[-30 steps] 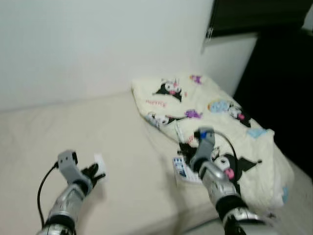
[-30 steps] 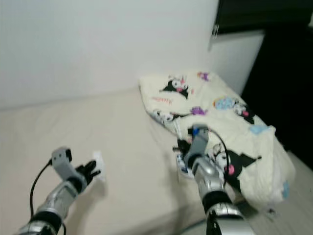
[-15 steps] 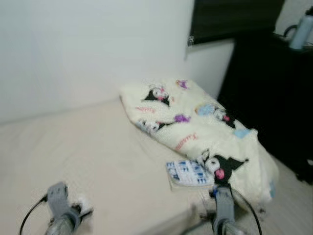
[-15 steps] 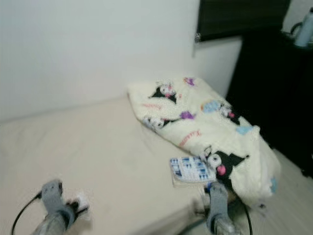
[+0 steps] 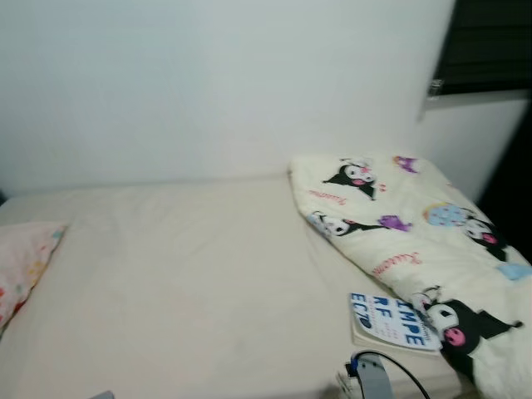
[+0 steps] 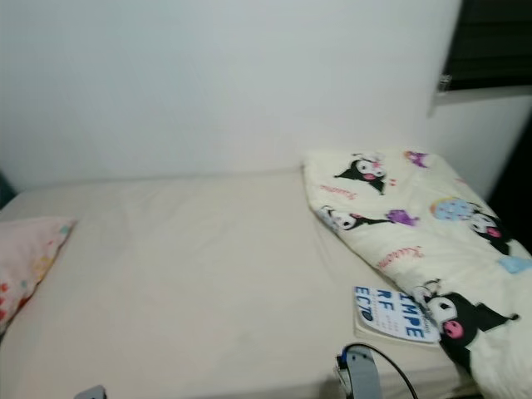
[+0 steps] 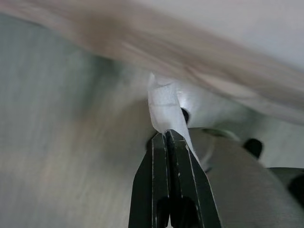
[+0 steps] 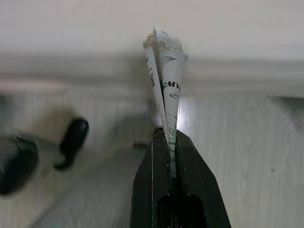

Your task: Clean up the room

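Note:
In the left wrist view my left gripper [image 7: 166, 135] is shut on a small white scrap of paper [image 7: 164, 107] that sticks out past its fingertips. My right gripper [image 8: 168, 137] is shut on a folded slip of paper with green print [image 8: 166, 71], held upright between its fingers. Both hands hang low over a pale floor beside the bed. In the eye views the right wrist [image 5: 374, 384] peeks up at the lower edge, in front of the bed [image 5: 183, 274].
A cream blanket with cartoon figures [image 5: 399, 208] lies bunched on the bed's right side. A blue-and-white printed packet [image 5: 395, 320] rests at its edge. A pink patterned pillow [image 5: 25, 266] sits far left. A dark window [image 5: 490, 41] is at the upper right.
The head camera has swung left, bringing the pillow into view. Both arms have dropped from above the bed to the lower edge of the picture, each still holding its paper.

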Robot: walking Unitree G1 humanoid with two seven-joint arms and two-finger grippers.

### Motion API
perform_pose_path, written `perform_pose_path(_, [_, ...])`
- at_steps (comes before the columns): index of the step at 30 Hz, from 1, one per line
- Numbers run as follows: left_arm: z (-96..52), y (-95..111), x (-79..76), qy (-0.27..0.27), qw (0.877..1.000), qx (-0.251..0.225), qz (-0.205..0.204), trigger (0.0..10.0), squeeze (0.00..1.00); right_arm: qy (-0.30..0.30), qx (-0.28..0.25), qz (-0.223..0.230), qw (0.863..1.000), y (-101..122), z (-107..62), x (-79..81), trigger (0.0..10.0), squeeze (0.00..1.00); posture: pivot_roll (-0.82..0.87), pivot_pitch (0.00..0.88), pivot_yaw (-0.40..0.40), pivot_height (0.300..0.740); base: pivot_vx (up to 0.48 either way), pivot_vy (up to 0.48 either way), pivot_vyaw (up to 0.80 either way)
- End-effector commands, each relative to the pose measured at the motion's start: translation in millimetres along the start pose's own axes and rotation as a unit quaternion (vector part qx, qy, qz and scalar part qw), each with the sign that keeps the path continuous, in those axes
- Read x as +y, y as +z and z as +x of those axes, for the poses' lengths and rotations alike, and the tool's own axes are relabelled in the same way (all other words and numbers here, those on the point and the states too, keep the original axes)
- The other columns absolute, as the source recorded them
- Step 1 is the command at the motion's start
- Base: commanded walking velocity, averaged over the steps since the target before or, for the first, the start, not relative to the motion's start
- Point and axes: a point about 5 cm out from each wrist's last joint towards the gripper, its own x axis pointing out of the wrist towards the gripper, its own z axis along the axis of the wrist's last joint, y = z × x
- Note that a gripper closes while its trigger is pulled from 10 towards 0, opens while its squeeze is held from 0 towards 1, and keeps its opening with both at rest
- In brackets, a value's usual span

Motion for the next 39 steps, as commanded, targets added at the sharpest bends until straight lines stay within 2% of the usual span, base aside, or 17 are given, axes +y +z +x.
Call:
perform_pose_path(1, [1.4, 10.4, -4.7, -0.011, 1.0, -0.015, 0.022, 10.0, 0.0, 0.002, 0.011, -0.019, 1.0, -3.7, 0.0, 2.3, 10.0, 0.0, -0.09, 0.0, -0.033, 0.74, 0.0, 0.0, 0.77])
perform_pose_path(9, [3.0, 17.7, -10.7, -0.01, 0.998, -0.013, 0.053, 10.0, 0.0, 0.003, 0.019, -0.032, 0.999, -10.2, -0.5, 4.3, 10.0, 0.0, -0.09, 0.0, -0.027, 0.74, 0.0, 0.0, 0.77])
perform_pose_path(13, [3.1, 12.2, -11.1, -0.004, 0.998, 0.012, 0.062, 10.0, 0.0, 0.001, 0.026, -0.036, 0.999, -13.4, -0.4, 7.1, 10.0, 0.0, -0.08, 0.0, -0.029, 0.74, -0.24, 0.0, 0.77])
perform_pose_path(16, [3.0, 12.4, -11.8, -0.012, 0.998, 0.005, 0.057, 10.0, 0.0, 0.001, 0.031, -0.04, 0.999, -15.2, 0.0, 11.4, 10.0, 0.0, -0.08, 0.0, -0.032, 0.74, -0.455, 0.0, 0.77])
perform_pose_path(20, [2.5, 9.4, -11.1, -0.014, 0.997, 0.005, 0.071, 10.0, 0.0, 0.004, 0.032, -0.047, 0.998, -13.7, 1.0, 16.5, 10.0, 0.0, -0.08, 0.0, -0.037, 0.74, 0.0, 0.0, 0.77])
perform_pose_path(23, [1.4, 0.3, -5.2, 0.011, 0.995, 0.029, 0.091, 10.0, 0.0, 0.006, 0.031, -0.051, 0.998, -11.9, 1.7, 19.8, 10.0, 0.0, -0.08, 0.0, -0.039, 0.74, -0.277, 0.0, 0.77])
perform_pose_path(25, [1.2, -0.1, -5.3, 0.008, 0.997, 0.024, 0.078, 10.0, 0.0, 0.009, 0.03, -0.054, 0.998, -10.3, 2.2, 22.7, 10.0, 0.0, -0.08, 0.0, -0.041, 0.74, 0.0, 0.0, 0.77])
perform_pose_path(32, [1.1, -2.9, -9.2, -0.002, 0.996, 0.025, 0.091, 10.0, 0.0, 0.013, 0.027, -0.057, 0.998, -6.8, 3.5, 30.3, 10.0, 0.0, -0.07, 0.0, -0.042, 0.74, 0.0, 0.0, 0.77])
perform_pose_path(39, [2.5, 3.2, -19.1, -0.013, 0.995, 0.012, 0.094, 10.0, 0.0, 0.017, 0.023, -0.057, 0.998, -2.5, 4.6, 37.2, 10.0, 0.0, -0.08, 0.0, -0.038, 0.74, 0.0, 0.0, 0.77])
